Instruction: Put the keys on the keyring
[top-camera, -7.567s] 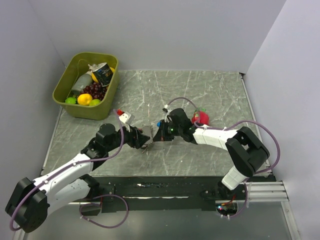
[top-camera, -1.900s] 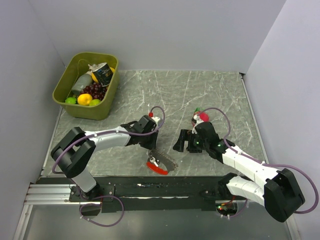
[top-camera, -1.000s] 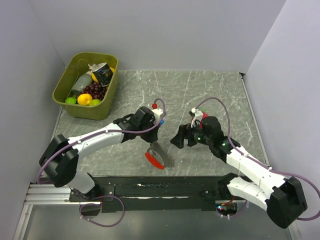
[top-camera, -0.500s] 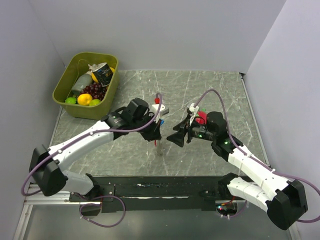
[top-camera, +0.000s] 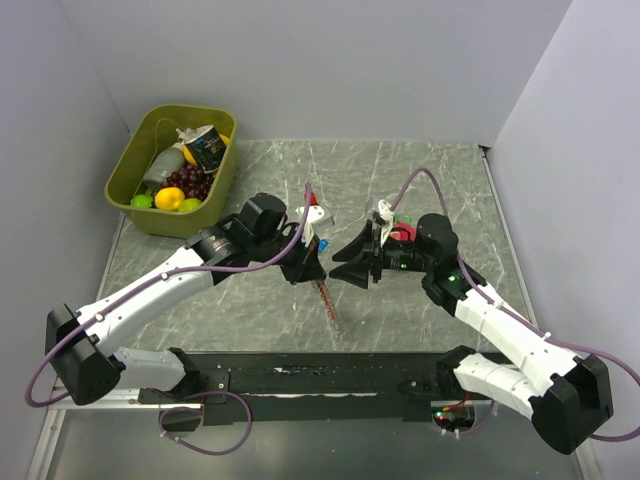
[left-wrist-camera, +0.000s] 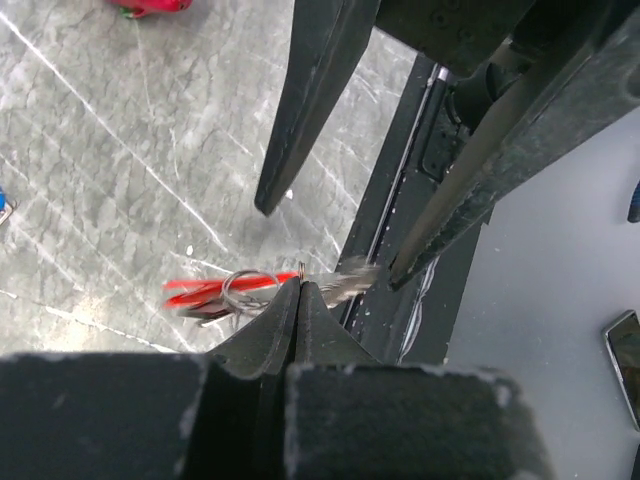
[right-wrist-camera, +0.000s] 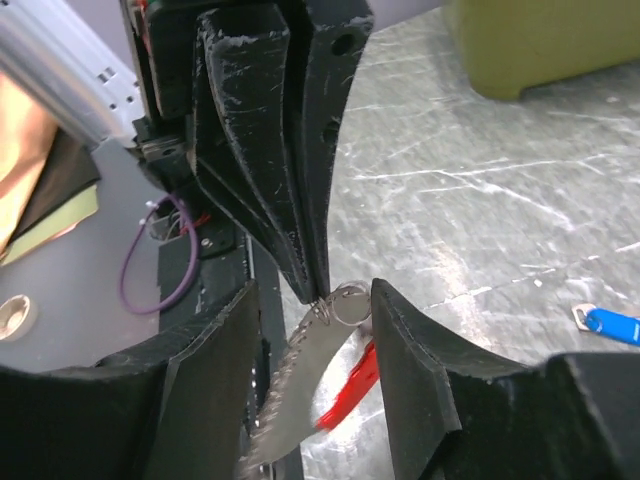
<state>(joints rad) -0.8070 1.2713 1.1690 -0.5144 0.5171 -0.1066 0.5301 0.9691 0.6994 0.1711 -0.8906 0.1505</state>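
Red keyring (top-camera: 328, 303) lifted higher, now dangling

Readable text: none that you can make out in any view;
Can (top-camera: 207, 148): a dark printed wrapper, lying in the bin (top-camera: 122, 165); its print is too small for you to read;
Key (right-wrist-camera: 610, 323): a plain blue head; you can make out no lettering on it
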